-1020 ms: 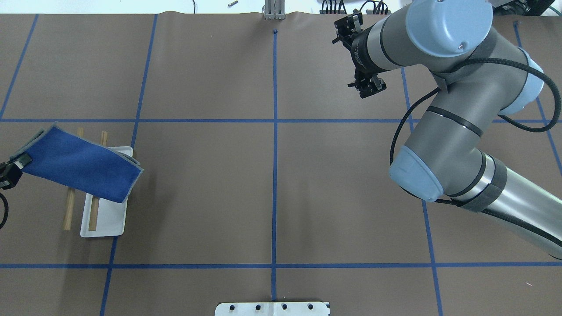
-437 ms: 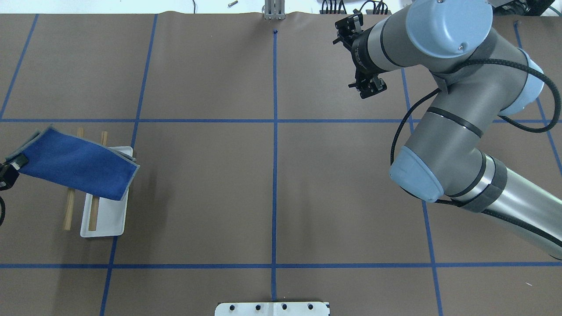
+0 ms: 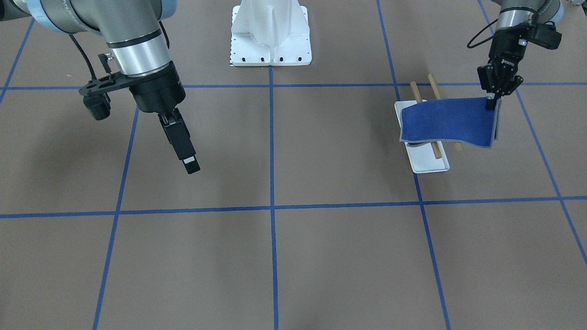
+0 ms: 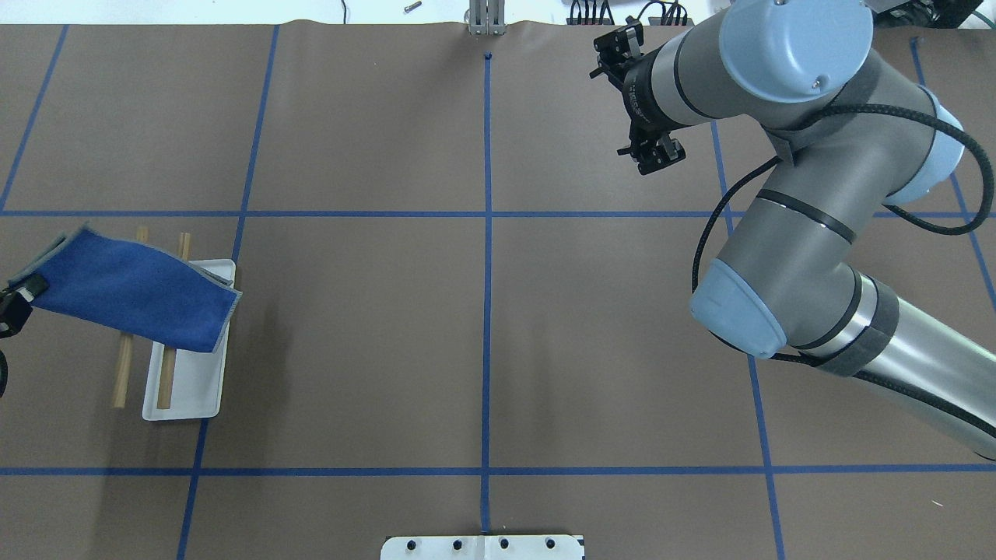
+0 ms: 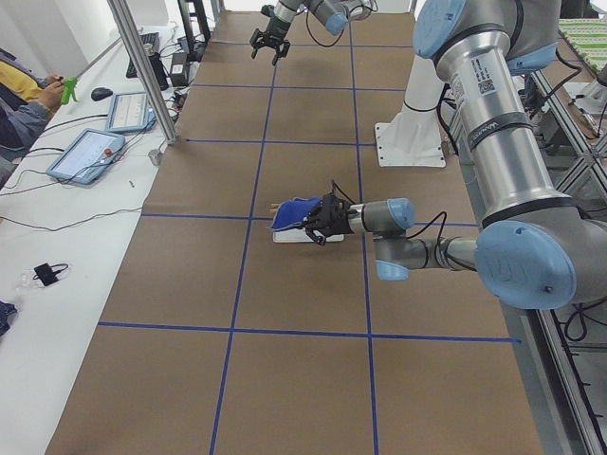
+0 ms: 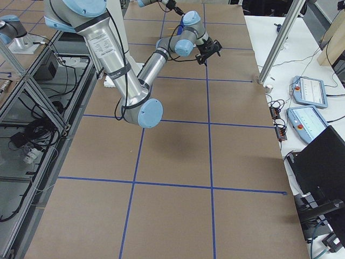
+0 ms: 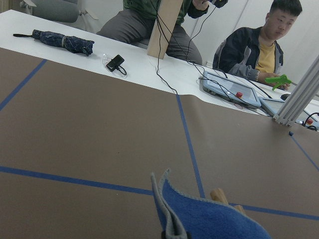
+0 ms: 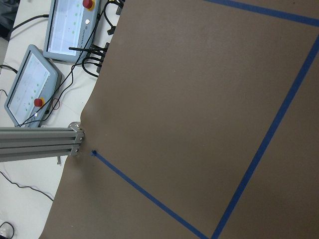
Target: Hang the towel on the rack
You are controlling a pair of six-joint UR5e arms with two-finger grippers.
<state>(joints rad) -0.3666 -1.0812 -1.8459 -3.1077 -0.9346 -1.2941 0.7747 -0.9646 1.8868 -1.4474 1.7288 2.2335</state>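
The blue towel (image 4: 132,292) lies stretched across the two wooden dowels (image 4: 120,381) of the rack, over the far part of its white tray base (image 4: 191,385). My left gripper (image 4: 12,303) is shut on the towel's outer edge, at the view's left border, beyond the outer dowel. In the front view the towel (image 3: 447,121) hangs from the left gripper (image 3: 491,103) over the rack (image 3: 426,162). The left wrist view shows the towel's held corner (image 7: 209,219) and a dowel tip. My right gripper (image 3: 188,162) is open and empty, held over the far right of the table (image 4: 652,155).
The white bolted pedestal (image 3: 270,36) stands at the robot side of the table's middle. An aluminium post (image 4: 484,19) stands at the far edge. Operators and tablets (image 7: 229,89) are beyond the far edge. Blue tape lines grid the brown table.
My left gripper has moved a little further left, dragging the towel with it across the dowels. The right arm has barely moved.
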